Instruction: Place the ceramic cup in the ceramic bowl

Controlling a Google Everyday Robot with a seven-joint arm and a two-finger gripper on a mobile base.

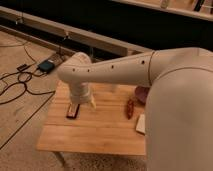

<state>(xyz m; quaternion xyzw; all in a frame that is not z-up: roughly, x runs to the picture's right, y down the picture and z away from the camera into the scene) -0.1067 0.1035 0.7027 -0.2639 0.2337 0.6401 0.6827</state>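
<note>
Claw, apart or together I cannot tell, hangs well above the left part of the wooden table, well apart from the maroon ceramic bowl half hidden behind my arm at right, the ceramic cup not discernible.

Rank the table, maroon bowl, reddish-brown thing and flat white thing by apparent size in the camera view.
1. The table.
2. Unsure: the maroon bowl, reddish-brown thing and flat white thing look alike, and the arm hides part of the bowl and white thing.
The gripper sits well above the table, left in the picture.
</note>
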